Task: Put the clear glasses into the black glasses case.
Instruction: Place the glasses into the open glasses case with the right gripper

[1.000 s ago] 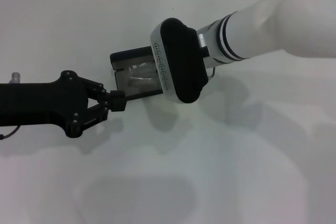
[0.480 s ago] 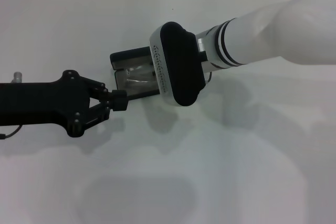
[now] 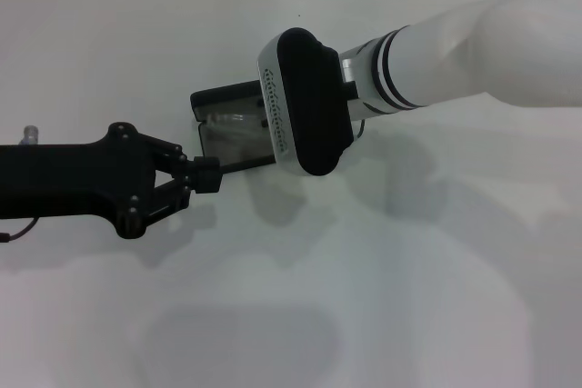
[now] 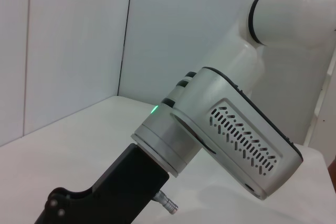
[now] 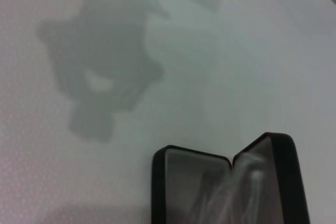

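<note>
The black glasses case (image 3: 207, 100) lies open on the white table, left of centre in the head view. My right gripper holds the clear glasses (image 3: 235, 126) over it. The right wrist view shows the same open case (image 5: 158, 182) with the clear glasses (image 5: 239, 192) over it. My right arm's wrist housing (image 3: 305, 102) hangs over the case's right end and hides the gripper below it. My right arm and its gripper's black body (image 4: 110, 184) show in the left wrist view. My left gripper (image 3: 205, 174) is shut, its tips in the air above the case's front left corner.
The white table (image 3: 409, 270) stretches wide around the case. A small metal part (image 3: 27, 132) sits at the far left beside my left arm. A tiled wall bounds the table's far edge.
My right wrist has shifted slightly back and left over the case. The left gripper has stayed above the case's corner. The glasses stay in my right gripper throughout.
</note>
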Controlling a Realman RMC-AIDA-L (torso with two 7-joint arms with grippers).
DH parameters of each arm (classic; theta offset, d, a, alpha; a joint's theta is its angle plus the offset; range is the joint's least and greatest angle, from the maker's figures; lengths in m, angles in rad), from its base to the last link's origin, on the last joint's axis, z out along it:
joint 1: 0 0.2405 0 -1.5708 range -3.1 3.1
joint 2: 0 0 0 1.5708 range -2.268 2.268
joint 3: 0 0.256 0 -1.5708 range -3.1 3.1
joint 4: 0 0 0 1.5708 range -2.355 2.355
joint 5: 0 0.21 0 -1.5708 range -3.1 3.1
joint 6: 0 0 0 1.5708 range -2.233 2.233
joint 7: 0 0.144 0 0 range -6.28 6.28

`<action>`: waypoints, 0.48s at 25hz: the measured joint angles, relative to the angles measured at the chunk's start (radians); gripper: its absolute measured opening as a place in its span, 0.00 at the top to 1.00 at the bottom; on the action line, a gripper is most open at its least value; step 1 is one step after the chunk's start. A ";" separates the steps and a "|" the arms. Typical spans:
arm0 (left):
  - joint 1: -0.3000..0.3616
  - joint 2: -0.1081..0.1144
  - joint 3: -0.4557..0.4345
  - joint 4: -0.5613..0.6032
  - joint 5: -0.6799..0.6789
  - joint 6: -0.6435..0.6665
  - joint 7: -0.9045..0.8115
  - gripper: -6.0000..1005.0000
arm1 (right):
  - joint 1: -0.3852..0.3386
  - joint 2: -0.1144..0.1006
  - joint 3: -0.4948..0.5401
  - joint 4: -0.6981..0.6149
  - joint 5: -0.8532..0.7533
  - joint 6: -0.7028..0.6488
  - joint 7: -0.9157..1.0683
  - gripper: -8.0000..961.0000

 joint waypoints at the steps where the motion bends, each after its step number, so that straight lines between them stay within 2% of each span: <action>1: 0.000 0.000 0.000 0.000 0.000 0.000 0.000 0.90 | 0.000 0.000 0.000 0.000 0.000 0.000 0.000 0.86; 4: -0.001 0.000 0.000 0.000 0.000 0.000 0.000 0.90 | 0.000 0.000 0.001 0.000 0.000 0.000 0.001 0.86; 6: -0.001 0.000 0.000 -0.001 0.001 0.000 0.000 0.90 | 0.000 0.000 0.001 -0.001 0.000 0.002 0.002 0.80; 12: 0.000 0.001 -0.001 -0.001 0.001 0.000 0.000 0.90 | -0.016 0.000 0.001 -0.019 0.000 -0.003 0.002 0.80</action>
